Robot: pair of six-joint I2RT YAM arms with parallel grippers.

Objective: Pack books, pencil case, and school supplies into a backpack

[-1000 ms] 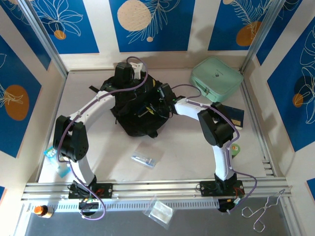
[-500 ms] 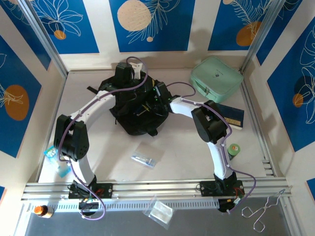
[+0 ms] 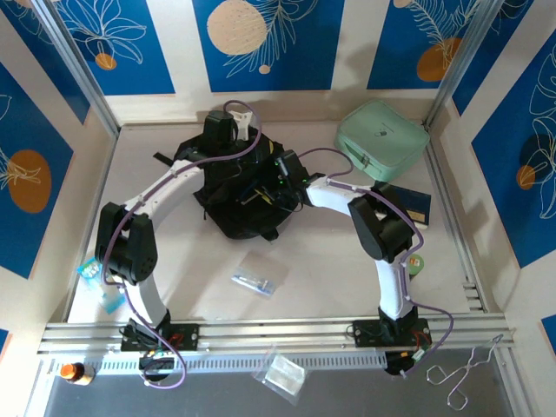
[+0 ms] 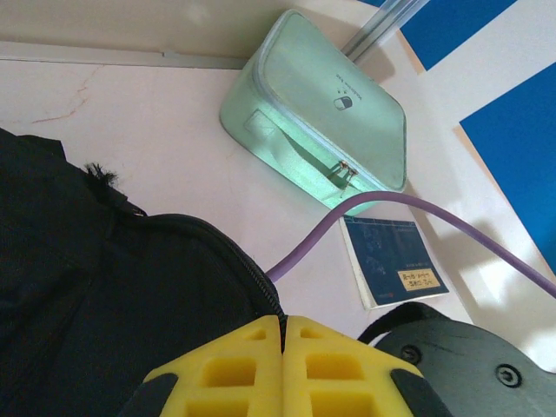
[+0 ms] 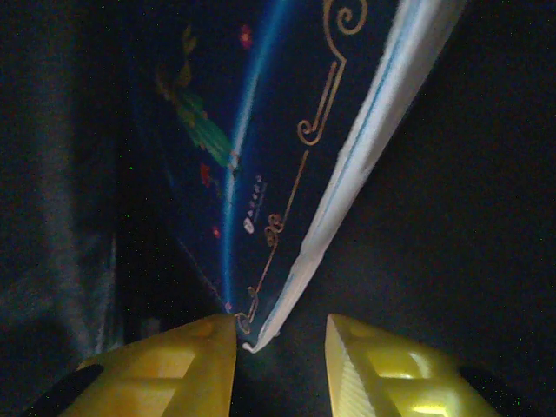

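The left arm (image 3: 165, 187) and the right arm (image 3: 334, 193) are built alike: slim white links joined by bulky, rounded black joint housings. A purple cable (image 4: 408, 204) runs along each arm and loops out at the wrist and near the base. The bases (image 3: 148, 334) are small black blocks with red bits and dark wiring. The left gripper (image 4: 282, 323) has bright yellow plastic fingers (image 4: 230, 369) with rectangular pockets moulded in and black parts at the sides. Beside it, a rounded black housing (image 4: 460, 360) shows two round screw heads. The right gripper (image 5: 282, 334) has the same yellow fingers, wedge-shaped, with black behind them.
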